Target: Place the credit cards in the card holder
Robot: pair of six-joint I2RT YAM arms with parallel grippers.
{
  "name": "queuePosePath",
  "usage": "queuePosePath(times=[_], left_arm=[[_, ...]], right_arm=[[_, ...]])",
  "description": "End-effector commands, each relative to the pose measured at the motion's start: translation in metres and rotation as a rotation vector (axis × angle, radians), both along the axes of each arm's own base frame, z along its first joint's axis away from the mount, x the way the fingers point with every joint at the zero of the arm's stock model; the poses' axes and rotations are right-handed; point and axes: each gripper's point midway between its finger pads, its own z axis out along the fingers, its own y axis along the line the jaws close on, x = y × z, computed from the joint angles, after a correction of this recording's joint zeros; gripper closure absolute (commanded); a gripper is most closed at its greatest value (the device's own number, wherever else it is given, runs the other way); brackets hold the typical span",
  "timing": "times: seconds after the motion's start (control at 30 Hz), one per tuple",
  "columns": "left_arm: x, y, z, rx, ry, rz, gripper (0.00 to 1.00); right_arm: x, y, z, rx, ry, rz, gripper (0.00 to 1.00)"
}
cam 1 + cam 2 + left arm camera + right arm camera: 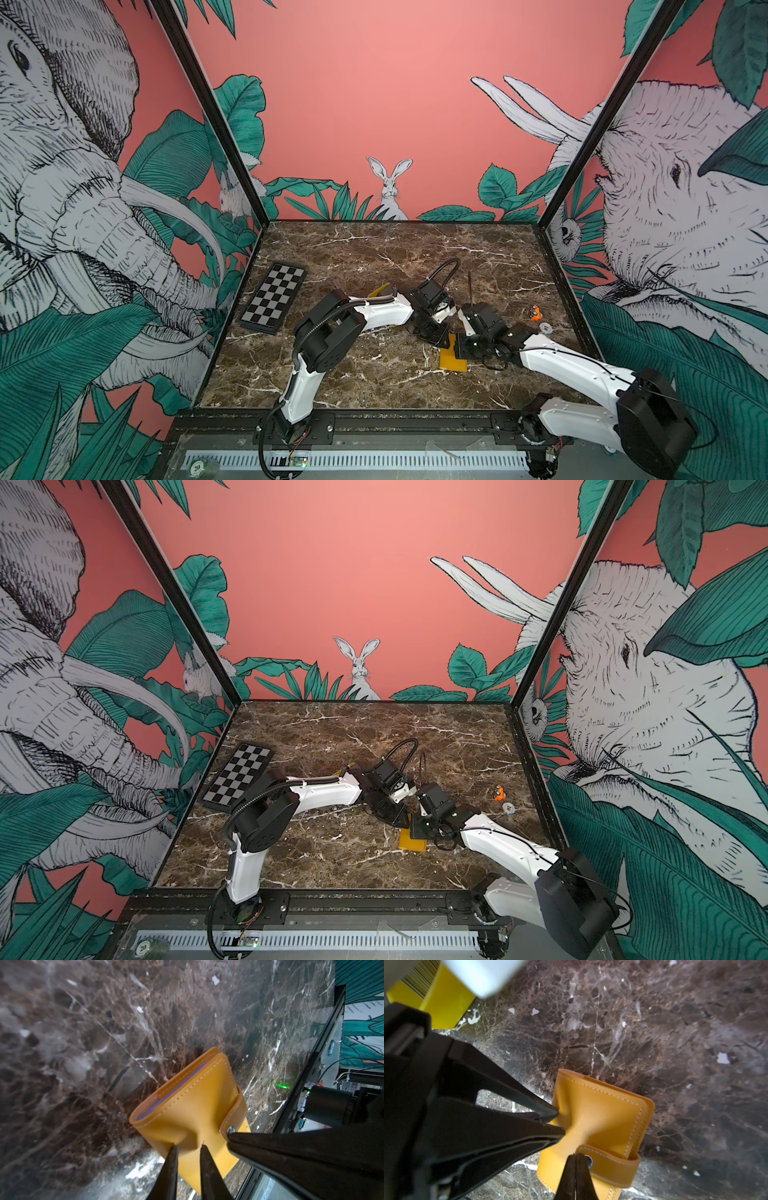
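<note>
Snapped shut, the card holder (453, 359) lies on the marble table (374, 249) between the two arms; the left gripper (189, 1146) pinches a puckered fold of its cover, while the right gripper (575, 1156), fingers pressed together, sits at the free end of the snap tab (612, 1167), though whether any leather is caught there is unclear; the credit cards (418, 977) stand on edge in a yellow tray (444, 1007) nearby; the tab likely needs a clean peel off its stud, with the left anchoring the cover without crushing it.

Orange-yellow card holder (193, 1105) lies folded on the marble (104, 1043), cover puckered, tab (612, 1165) wrapped round.
</note>
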Motion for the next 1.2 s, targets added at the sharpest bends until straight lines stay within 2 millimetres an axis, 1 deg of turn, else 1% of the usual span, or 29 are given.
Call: queuePosePath(times=[0.0, 0.17, 0.33, 0.47, 0.8, 0.97, 1.17], left_arm=[[-0.01, 0.002, -0.004, 0.026, 0.013, -0.031, 0.79], [-0.01, 0.002, -0.004, 0.029, 0.011, -0.032, 0.79], [-0.01, 0.003, -0.005, 0.032, 0.011, -0.03, 0.79], [-0.01, 0.003, -0.005, 0.031, 0.011, -0.031, 0.79], [-0.01, 0.003, -0.005, 0.032, 0.01, -0.032, 0.79], [-0.01, 0.003, -0.006, 0.035, 0.012, -0.032, 0.79], [-0.01, 0.003, -0.006, 0.033, 0.012, -0.032, 0.79]], right_arm=[[0.008, 0.007, 0.005, 0.019, -0.032, -0.004, 1.0], [0.006, -0.001, 0.001, -0.029, -0.025, -0.019, 1.0], [0.004, -0.007, 0.002, -0.055, -0.028, -0.028, 1.0], [0.003, -0.007, 0.002, -0.051, -0.026, -0.024, 1.0], [0.0, 0.001, -0.005, -0.03, 0.004, -0.005, 1.0], [-0.003, -0.002, -0.007, -0.041, 0.011, -0.011, 1.0], [-0.006, -0.009, -0.014, -0.083, 0.032, -0.02, 1.0]])
